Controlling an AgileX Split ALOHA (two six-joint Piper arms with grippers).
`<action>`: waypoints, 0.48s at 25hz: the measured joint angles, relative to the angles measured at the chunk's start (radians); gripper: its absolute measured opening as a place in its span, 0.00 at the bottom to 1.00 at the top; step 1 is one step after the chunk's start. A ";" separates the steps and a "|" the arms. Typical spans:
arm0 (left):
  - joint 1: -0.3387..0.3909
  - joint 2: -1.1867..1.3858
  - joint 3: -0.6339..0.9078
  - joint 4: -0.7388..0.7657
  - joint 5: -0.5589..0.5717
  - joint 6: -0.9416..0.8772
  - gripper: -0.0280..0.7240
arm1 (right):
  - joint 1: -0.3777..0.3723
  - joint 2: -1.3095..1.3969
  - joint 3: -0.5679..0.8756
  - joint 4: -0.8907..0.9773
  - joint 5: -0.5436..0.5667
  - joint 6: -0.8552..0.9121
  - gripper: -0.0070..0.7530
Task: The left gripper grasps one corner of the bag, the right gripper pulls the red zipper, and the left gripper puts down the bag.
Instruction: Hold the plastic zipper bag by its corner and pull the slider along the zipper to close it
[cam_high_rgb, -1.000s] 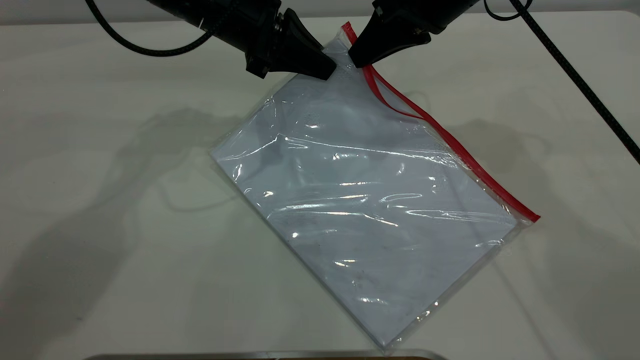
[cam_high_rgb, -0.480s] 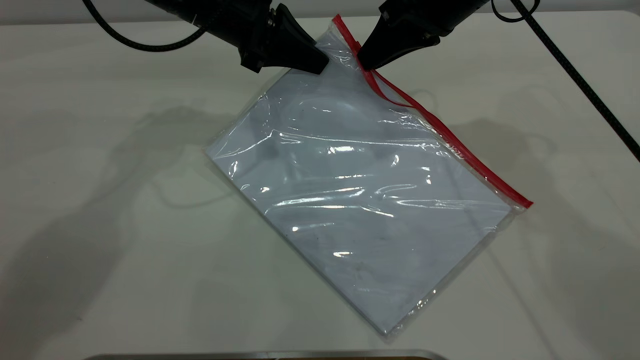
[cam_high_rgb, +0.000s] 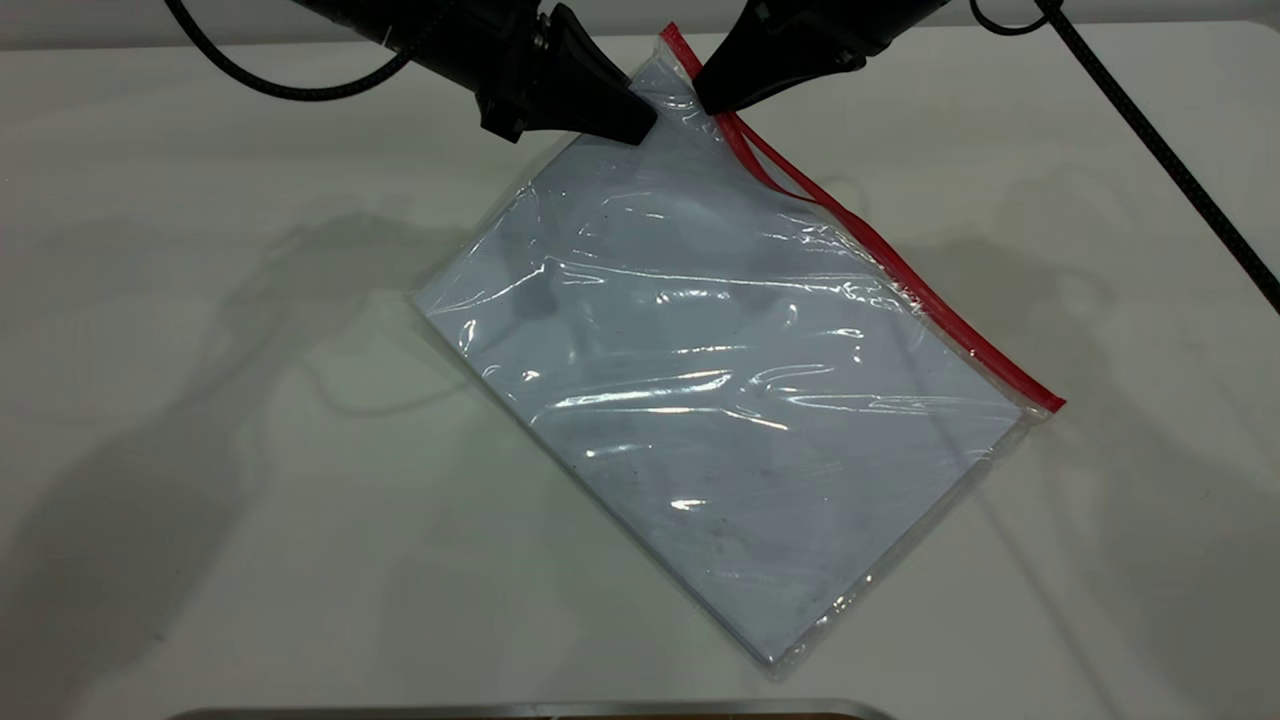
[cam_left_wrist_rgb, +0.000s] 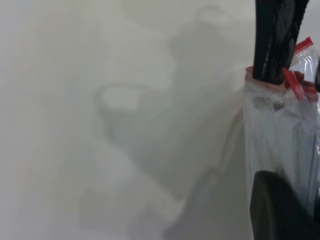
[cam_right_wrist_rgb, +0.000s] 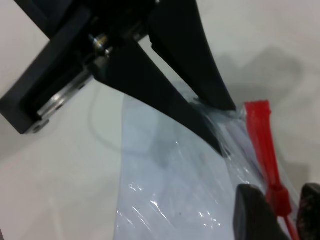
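Clear plastic bag (cam_high_rgb: 740, 400) lay on the desk (cam_high_rgb: 200, 400); left end effector (cam_high_rgb: 640, 125) clamped its far corner (cam_high_rgb: 665, 85), right end effector (cam_high_rgb: 710, 100) was part open beside the red zipper (cam_high_rgb: 880, 260).

The left wrist view is mostly blurry pale table (cam_left_wrist_rgb: 100, 125) with soft shadows across it. The bag (cam_left_wrist_rgb: 280, 135) hangs down as wrinkled clear plastic. A black finger of the right gripper (cam_left_wrist_rgb: 275, 40) comes in above the bag and meets its edge right where bits of the red zipper (cam_left_wrist_rgb: 295, 82) stick out. Below the bag sits a dark rounded fingertip (cam_left_wrist_rgb: 280, 210) of the left gripper, overlapping the plastic. Can't really tell from here how tight anything is clamped.
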 joint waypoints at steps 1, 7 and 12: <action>0.000 0.000 0.000 0.000 0.000 0.000 0.11 | 0.000 0.000 0.000 0.003 0.005 -0.002 0.41; 0.000 0.000 0.000 -0.002 0.002 0.000 0.11 | 0.000 0.000 0.000 0.005 0.020 -0.020 0.41; 0.000 0.000 0.000 -0.003 0.024 -0.009 0.11 | 0.000 0.000 0.000 0.023 0.020 -0.034 0.29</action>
